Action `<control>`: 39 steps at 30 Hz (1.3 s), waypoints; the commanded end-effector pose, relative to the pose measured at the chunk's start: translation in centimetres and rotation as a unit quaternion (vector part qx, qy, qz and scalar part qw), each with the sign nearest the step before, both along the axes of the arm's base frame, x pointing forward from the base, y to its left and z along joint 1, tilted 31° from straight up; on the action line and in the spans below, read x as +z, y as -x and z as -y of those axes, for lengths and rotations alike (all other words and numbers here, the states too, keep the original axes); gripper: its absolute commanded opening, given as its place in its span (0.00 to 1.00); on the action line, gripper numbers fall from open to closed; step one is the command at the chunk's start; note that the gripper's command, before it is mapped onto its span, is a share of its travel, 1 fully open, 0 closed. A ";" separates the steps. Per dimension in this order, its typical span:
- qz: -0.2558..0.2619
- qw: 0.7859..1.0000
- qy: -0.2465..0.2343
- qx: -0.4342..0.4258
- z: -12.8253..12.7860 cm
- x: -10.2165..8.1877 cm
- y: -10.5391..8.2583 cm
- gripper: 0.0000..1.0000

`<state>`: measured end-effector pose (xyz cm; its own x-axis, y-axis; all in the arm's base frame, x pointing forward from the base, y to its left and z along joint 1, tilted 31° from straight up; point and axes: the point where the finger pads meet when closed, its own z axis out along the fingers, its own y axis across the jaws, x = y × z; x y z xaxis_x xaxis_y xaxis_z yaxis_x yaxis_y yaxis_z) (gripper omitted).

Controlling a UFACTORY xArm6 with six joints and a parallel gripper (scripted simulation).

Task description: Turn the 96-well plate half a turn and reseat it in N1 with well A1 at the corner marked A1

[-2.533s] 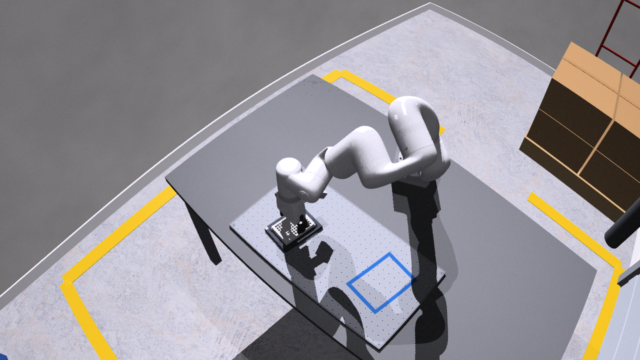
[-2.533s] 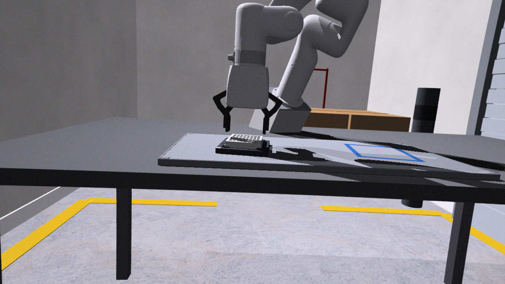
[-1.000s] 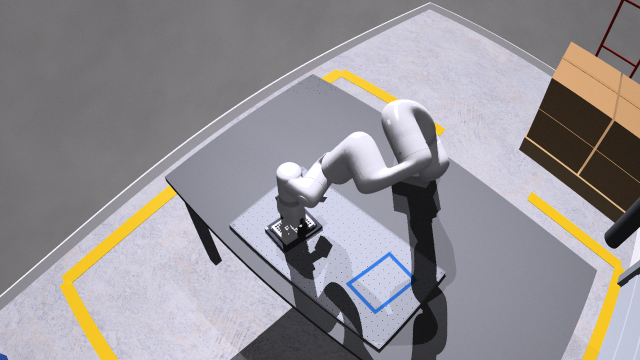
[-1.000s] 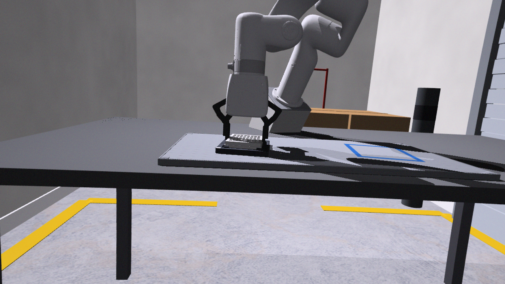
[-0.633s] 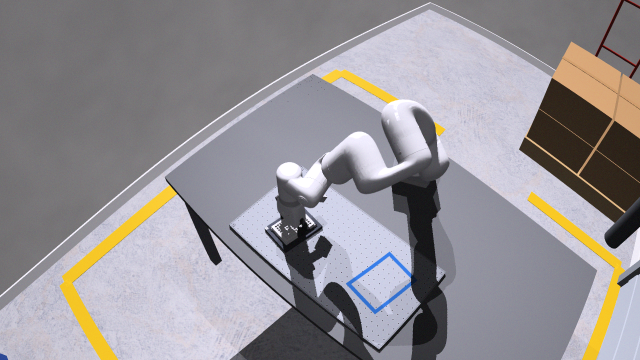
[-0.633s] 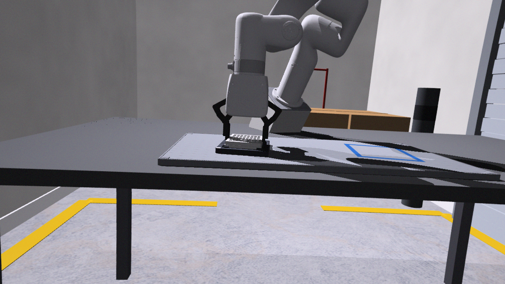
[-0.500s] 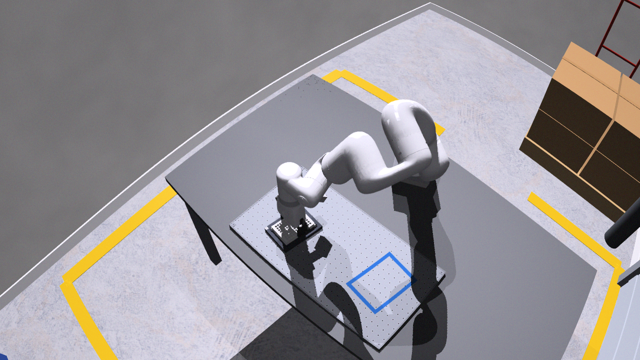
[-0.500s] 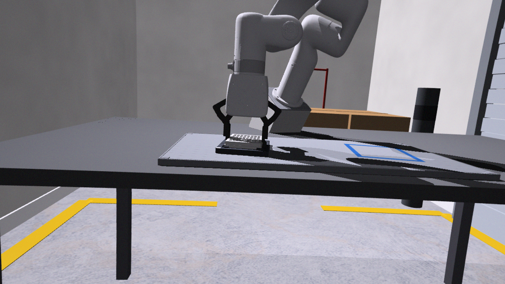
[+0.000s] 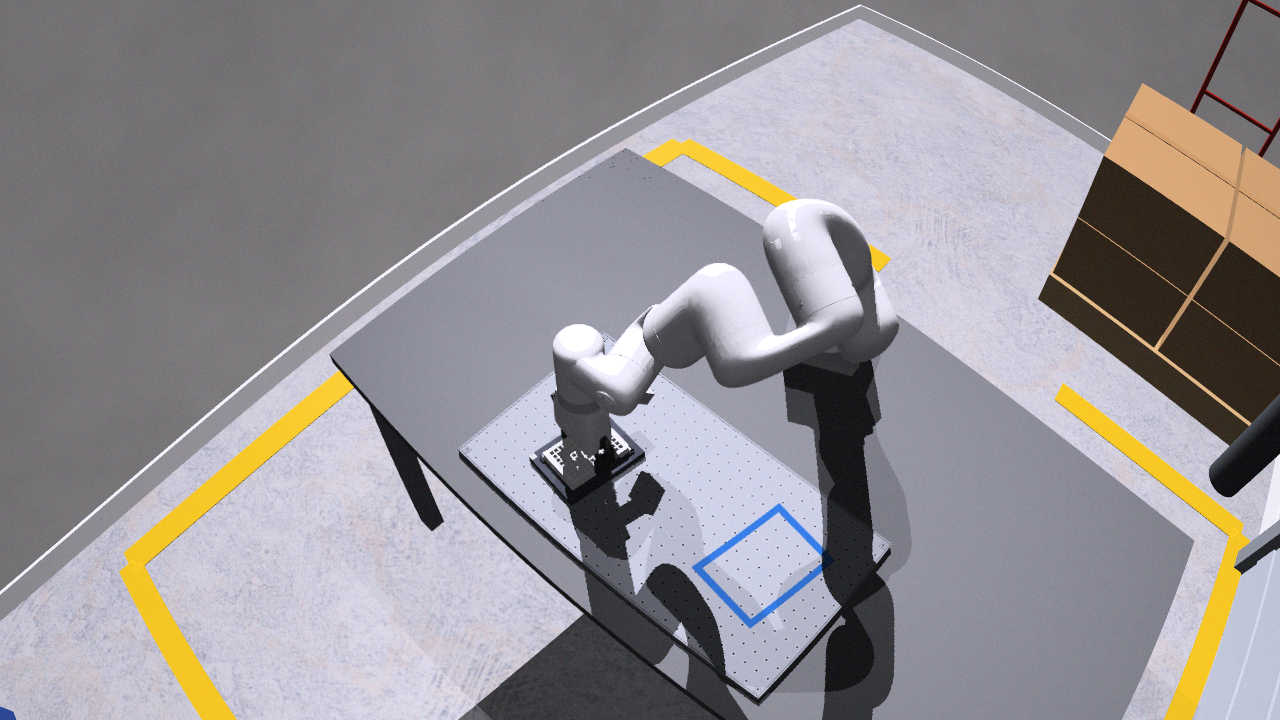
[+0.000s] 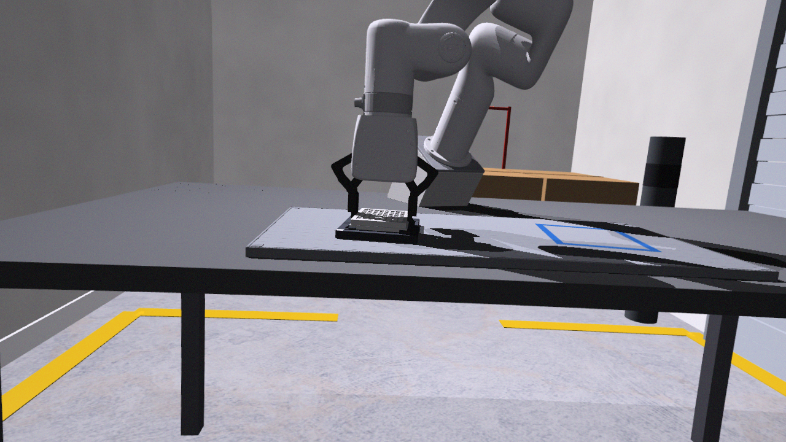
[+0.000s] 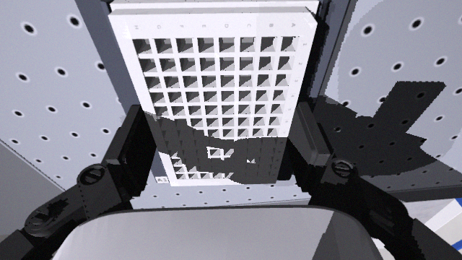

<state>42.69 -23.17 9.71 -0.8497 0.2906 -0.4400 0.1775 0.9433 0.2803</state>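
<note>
The white 96-well plate [image 11: 216,97] sits in the black nest N1 [image 10: 377,232] at the left end of the perforated deck [image 9: 707,483]. In the wrist view the plate's cut corner [image 11: 312,16] is at the far right, and the small A1 label [image 11: 161,179] on the deck is at the near left. My gripper [image 11: 220,120] is straight above the plate, pointing down, with one finger on each long side. It is shut on the plate, which still looks down in the nest [image 9: 593,478]. The arm's shadow covers the near half of the plate.
The blue taped outline B1 [image 9: 760,564] lies on the deck to the right of the nest; it also shows in the exterior view [image 10: 596,236]. Cardboard boxes [image 9: 1172,259] and a black post [image 10: 662,170] stand beyond the table.
</note>
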 end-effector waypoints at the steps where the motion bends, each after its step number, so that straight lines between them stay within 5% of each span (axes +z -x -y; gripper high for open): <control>1: 0.001 1.000 0.001 0.000 0.1 0.1 -0.1 0.00; 39: 0.001 1.000 0.001 0.000 0.1 0.4 0.1 0.00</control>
